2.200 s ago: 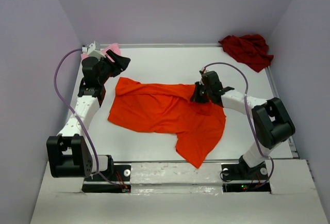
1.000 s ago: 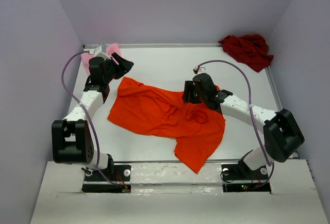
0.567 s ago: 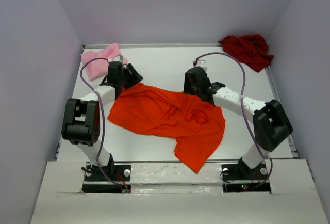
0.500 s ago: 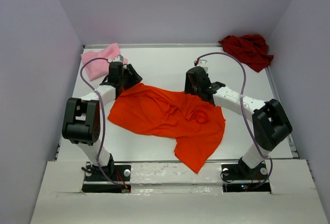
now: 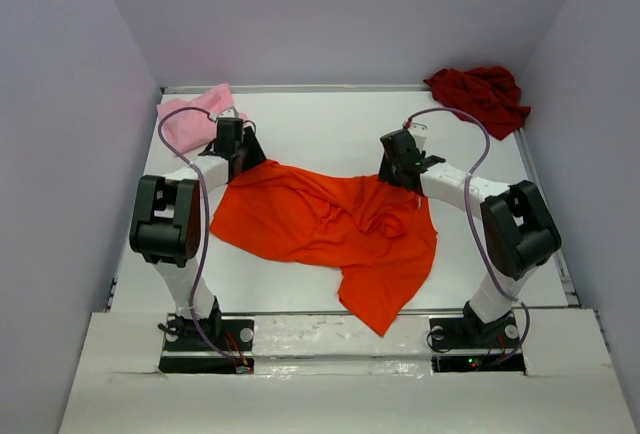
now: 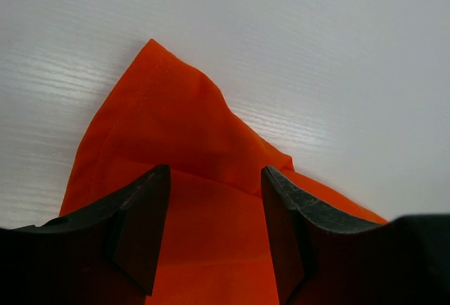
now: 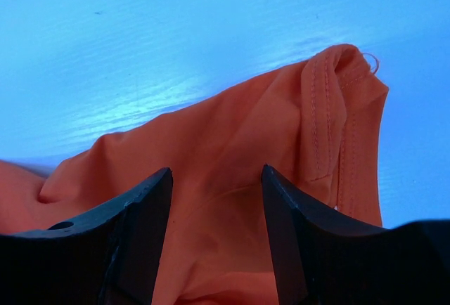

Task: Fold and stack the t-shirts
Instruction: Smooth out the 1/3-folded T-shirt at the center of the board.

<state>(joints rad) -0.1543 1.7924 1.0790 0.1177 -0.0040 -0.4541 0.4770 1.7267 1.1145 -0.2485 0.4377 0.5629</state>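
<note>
Top external view: the task looks barely begun. The orange shirt (image 5: 330, 229) lies spread but rumpled across the middle of the table (image 5: 320, 119), with creases bunched toward its right side and one flap hanging down toward the lower centre of the frame. No clean fold shows in it. The pink shirt (image 5: 190, 119) sits in a loose heap at the upper left corner, and the dark red shirt (image 5: 480, 96) is crumpled at the upper right corner, partly over the table's edge. None of them lies on another, so nothing is stacked.

Count: three shirts, one of each colour, and two arms.

The left gripper (image 6: 215, 171) is at the orange shirt's upper left corner. In the left wrist view its jaws stand apart, with the pointed corner of cloth lying flat beneath and beyond them, not pinched. The right gripper (image 7: 217, 171) is at the upper right edge of the same shirt. Its jaws are likewise parted over a hemmed, folded-over bit of cloth, and hold nothing.

By my reading, all three shirts remain to be folded, and the stacking comes after that.
</note>
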